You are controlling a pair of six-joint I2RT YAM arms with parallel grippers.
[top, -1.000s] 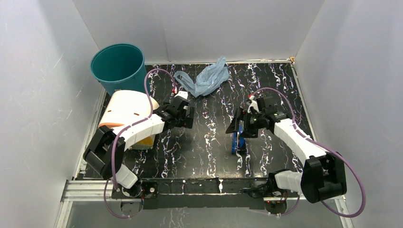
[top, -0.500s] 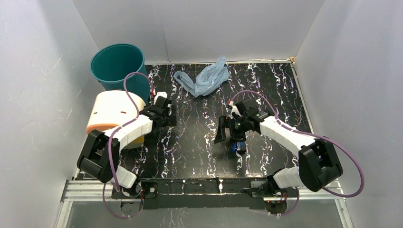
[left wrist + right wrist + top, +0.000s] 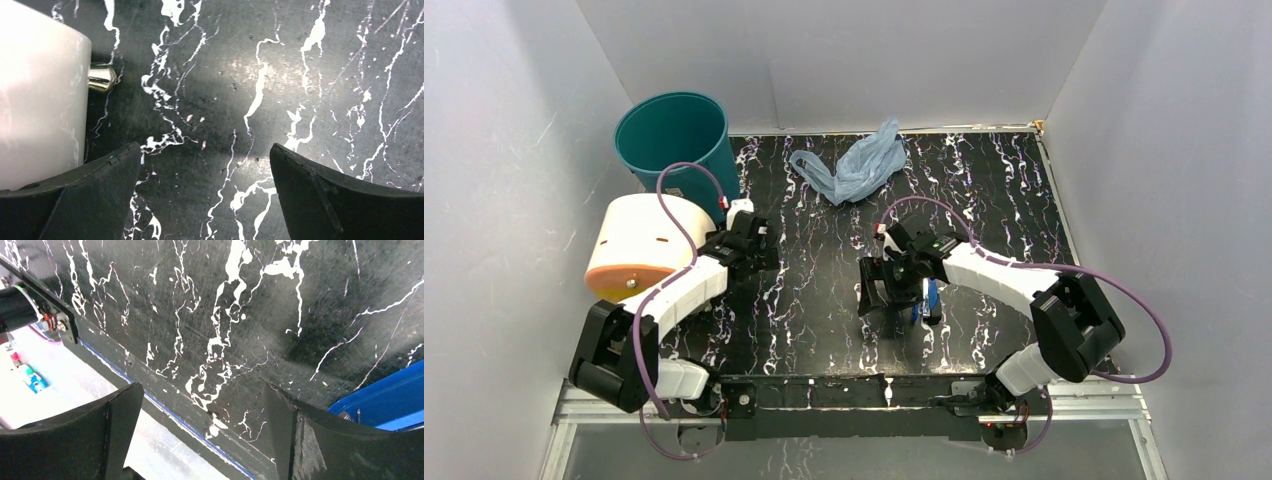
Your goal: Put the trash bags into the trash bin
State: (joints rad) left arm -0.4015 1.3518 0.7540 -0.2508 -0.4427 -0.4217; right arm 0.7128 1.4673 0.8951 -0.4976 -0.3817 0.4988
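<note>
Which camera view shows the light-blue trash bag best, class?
The top external view: the whole trash bag lies crumpled at the far side of the table, right of the teal bin. Neither wrist view shows any of it.

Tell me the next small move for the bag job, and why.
Probably reach the left hand forward toward the trash bag. That hand and the right hand are open and empty, the bag lies untouched at the far side, and the trash bin stands on the left arm's side.
</note>
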